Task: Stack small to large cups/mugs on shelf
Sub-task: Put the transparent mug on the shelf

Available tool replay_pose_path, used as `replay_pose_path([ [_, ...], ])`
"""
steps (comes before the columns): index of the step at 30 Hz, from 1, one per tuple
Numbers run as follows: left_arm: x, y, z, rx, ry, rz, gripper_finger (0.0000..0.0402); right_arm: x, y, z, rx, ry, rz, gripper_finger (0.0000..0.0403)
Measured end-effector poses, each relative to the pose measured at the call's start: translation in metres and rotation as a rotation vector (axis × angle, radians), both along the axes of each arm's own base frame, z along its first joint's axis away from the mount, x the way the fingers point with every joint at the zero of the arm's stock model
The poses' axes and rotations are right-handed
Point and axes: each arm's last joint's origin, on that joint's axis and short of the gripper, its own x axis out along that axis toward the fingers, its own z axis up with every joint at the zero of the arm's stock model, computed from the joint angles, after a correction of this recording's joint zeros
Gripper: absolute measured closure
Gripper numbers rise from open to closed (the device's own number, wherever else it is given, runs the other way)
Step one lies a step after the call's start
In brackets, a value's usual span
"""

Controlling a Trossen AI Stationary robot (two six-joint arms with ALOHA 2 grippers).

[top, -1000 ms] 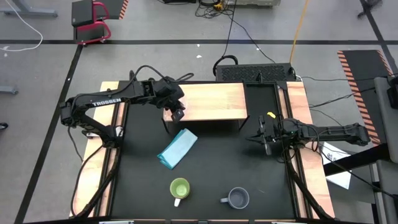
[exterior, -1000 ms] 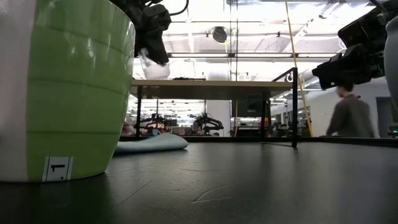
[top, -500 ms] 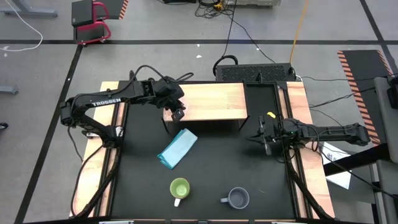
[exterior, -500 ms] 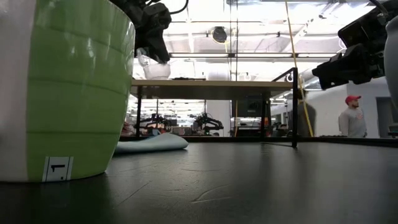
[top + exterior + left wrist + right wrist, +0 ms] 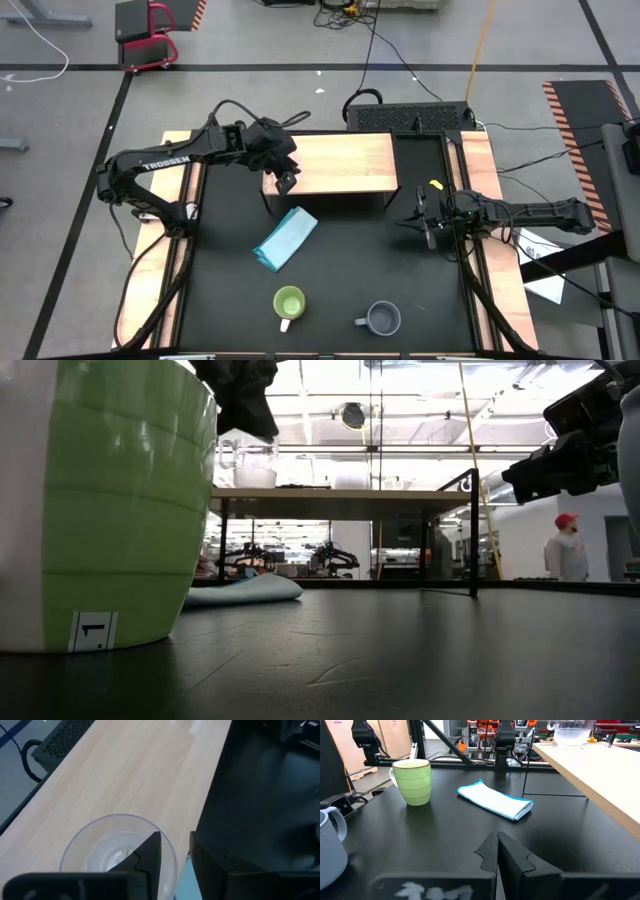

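Light-wood shelf (image 5: 345, 160) carried the clear glass cup (image 5: 118, 854) at its left front corner. Left gripper (image 5: 172, 856) hovered over the cup, fingers seemingly parted across its rim. Right gripper (image 5: 498, 851), right of the shelf, was pinched closed on nothing.

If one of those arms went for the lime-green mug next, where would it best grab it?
Probably by the rim, from straight above. The lime-green mug stands upright with its mouth open, so one finger could go inside and one outside the wall. Its white handle points toward the table's near edge, so pinching the rim away from that side avoids it. The grey-blue mug stands apart, leaving room.
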Motion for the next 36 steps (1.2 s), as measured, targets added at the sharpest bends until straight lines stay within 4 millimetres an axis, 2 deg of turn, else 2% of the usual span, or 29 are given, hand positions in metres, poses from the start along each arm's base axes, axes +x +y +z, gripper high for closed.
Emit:
replay_pose_path([
  [5,-0.0011,-0.0023,-0.0003,-0.011,0.018,0.0,0.0298,0.0,0.0,-0.0003,-0.001,0.004,0.0,0.0403],
  [11,-0.0086,-0.0025,-0.0062,0.017,0.128,0.029,0.0298,0.0,0.0,-0.0003,-0.001,0.003,0.0,0.0403],
  [22,-0.0084,-0.0023,-0.006,0.02,0.125,0.037,0.0299,0.0,0.0,-0.0003,0.0,0.003,0.0,0.0403],
  [27,-0.0083,-0.0023,-0.006,0.011,0.122,0.048,0.0328,0.0,0.0,-0.0002,-0.001,0.003,0.0,0.0403],
  [33,-0.0071,-0.0024,-0.0051,0.0,0.103,0.041,0.039,0.0,0.0,-0.0003,-0.002,0.003,0.001,0.0403],
  [36,-0.0065,-0.0027,-0.0047,-0.024,0.09,0.068,0.0392,0.0,0.0,-0.0003,-0.003,0.003,0.001,0.0403],
])
